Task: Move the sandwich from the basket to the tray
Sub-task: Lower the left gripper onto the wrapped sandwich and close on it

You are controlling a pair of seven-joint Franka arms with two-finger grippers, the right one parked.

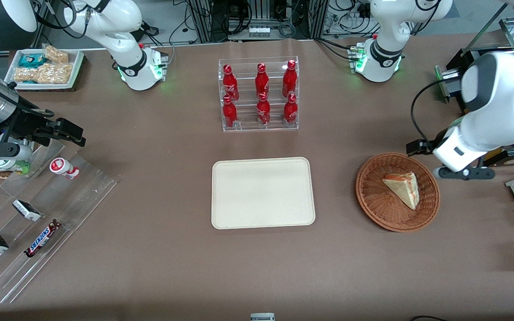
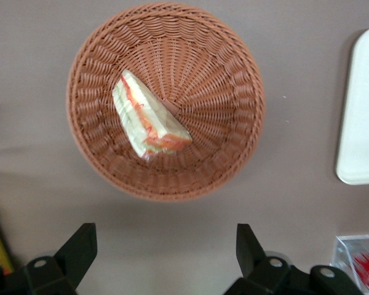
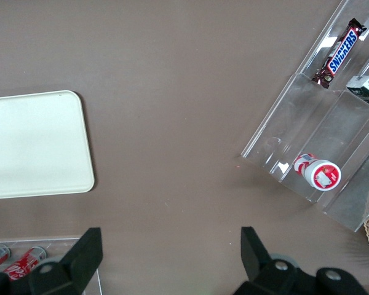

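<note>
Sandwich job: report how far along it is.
Nothing is done yet: the sandwich lies in the basket, and the tray beside it carries nothing. In hand: the gripper hangs open above the table near the basket's rim, holding nothing. Left: descend onto the sandwich, grasp it, lift it out, carry it to the tray and release it there.

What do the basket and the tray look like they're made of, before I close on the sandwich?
Basket: woven wicker or rattan by the look, reddish-brown, ribs radiating from its centre. Tray: probably moulded plastic, cream, matte, smooth, with rounded corners and a low rim. Sandwich: soft pale bread with orange and green layers; real or replica, I cannot tell. The gripper hangs open above the table beside the basket.
</note>
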